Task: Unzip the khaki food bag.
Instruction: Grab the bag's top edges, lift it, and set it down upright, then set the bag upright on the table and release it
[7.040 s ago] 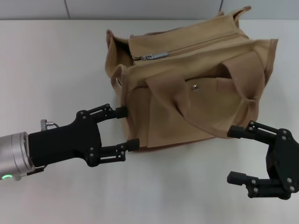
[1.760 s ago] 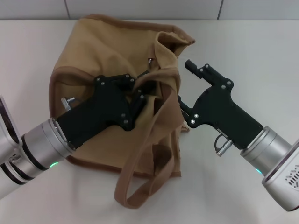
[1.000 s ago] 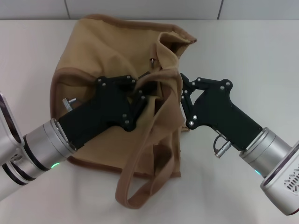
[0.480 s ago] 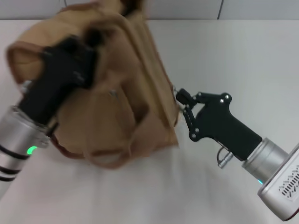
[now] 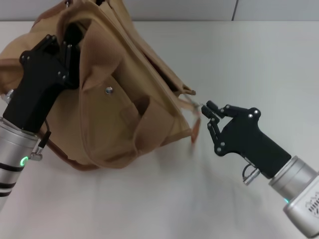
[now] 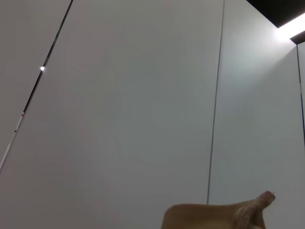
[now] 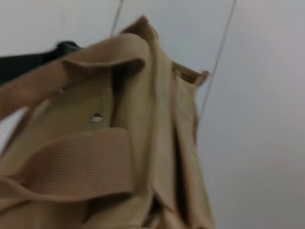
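Khaki food bag [image 5: 119, 99] sits on the white table [image 5: 249, 59] toward its far left corner, tipped and slumped so that its front pocket, with a small metal snap [image 5: 108, 90], faces up toward the head camera. One wide fabric loop handle [image 5: 149, 117] lies folded across the pocket panel, and the bag's top edge runs diagonally from the far left down to a corner that points toward the table's middle. That corner ends in a small stretched tab of fabric [image 5: 192, 102].

The left gripper [image 5: 65, 52] is at the bag's far upper side, its black body lying over the canvas and its fingertips buried in the folds near the top opening; its jaws are pressed together on the bag's fabric there. In the left wrist view only a tan scrap of the bag [image 6: 219, 214] shows against a pale wall.

The right gripper [image 5: 208, 113] is just beside the bag's pointed corner, toward the table's middle, its arm reaching in from the near right corner. Its jaws are pressed close together at the tip, right at the stretched tab, though I cannot tell whether they actually pinch it. The right wrist view shows the bag's pocket side, with the snap [image 7: 96, 118] and the ribbed handle [image 7: 76, 164] close up.
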You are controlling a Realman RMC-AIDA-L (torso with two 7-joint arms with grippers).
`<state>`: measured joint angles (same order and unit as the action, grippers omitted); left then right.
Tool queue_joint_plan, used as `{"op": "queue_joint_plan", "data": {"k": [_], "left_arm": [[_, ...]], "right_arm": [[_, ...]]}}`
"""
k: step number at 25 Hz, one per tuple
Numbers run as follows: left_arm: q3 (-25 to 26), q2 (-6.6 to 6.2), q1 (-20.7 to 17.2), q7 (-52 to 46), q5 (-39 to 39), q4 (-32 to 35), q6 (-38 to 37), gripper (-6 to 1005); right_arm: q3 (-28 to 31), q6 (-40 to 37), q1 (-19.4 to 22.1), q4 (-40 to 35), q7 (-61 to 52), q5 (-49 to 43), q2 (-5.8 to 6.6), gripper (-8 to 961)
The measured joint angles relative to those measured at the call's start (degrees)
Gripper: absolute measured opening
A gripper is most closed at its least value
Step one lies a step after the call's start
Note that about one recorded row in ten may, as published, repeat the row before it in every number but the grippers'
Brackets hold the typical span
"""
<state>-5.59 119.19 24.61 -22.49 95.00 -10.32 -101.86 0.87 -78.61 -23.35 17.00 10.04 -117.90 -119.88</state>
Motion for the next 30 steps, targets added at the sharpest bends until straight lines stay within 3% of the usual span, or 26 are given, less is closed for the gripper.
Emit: {"op": "queue_joint_plan", "data": {"k": [8,13,30], "left_arm": [[-0.99,-0.07,-0.41,-0.01,0.17,0.34,0.05,69],[-1.50,-0.10,-0.44,-0.01,0.18,0.31,0.10,70],[-2.62,-0.10,-0.44,-0.01,0.18,0.28,0.28,69]], "right_arm": [[2.91,7.08,-3.93,-0.06,-0.03,0.09,0.00,167],[2.94,10.14,-6.19,0.44,-0.05,0.10,0.00,413],[3.24,13.05,-9.30,0.70,-0.14,-0.01,0.00,131]]}}
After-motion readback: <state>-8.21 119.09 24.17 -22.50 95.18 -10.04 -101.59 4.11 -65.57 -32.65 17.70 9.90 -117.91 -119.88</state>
